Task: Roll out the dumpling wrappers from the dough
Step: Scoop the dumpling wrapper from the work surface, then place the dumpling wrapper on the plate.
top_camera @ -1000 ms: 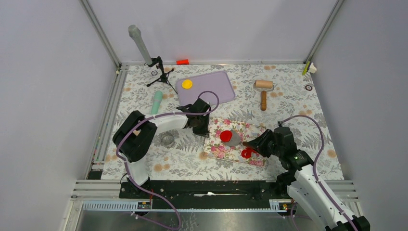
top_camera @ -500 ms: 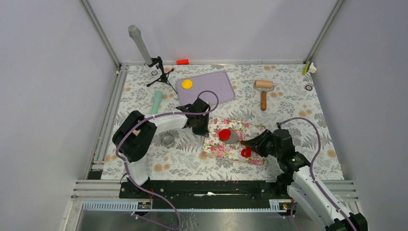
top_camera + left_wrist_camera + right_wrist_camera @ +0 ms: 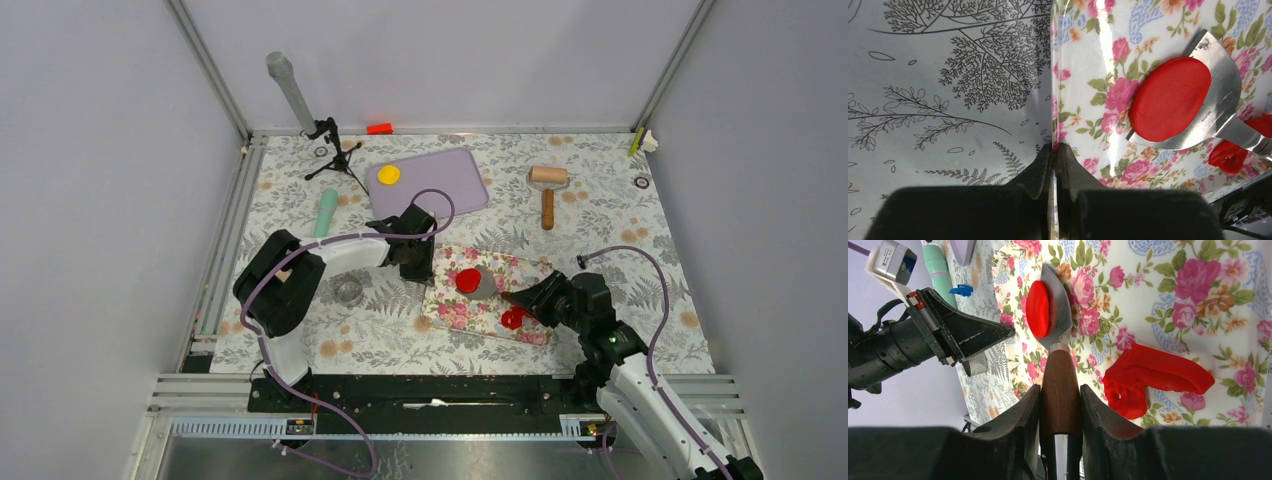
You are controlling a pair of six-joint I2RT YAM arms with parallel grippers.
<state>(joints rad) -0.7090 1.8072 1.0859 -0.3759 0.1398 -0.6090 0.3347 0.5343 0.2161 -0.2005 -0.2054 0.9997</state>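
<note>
Red wrapper (image 3: 468,280): flat round disc on spatula (image 3: 490,288), centre. Yellow wrapper (image 3: 389,174): flat, far, on purple tray (image 3: 440,190). Dough scraps (image 3: 514,318): ragged, on floral mat (image 3: 450,310), near-right.

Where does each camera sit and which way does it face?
Top external: above and behind the bases, looking down on the table; left arm and right arm show.
Left wrist: on the left arm, looking down past its jaws pinching the floral mat's edge.
Right wrist: on the right arm, looking along the spatula in its jaws toward the left arm.
Shared: all three show the red wrapper on the spatula's blade.
</note>
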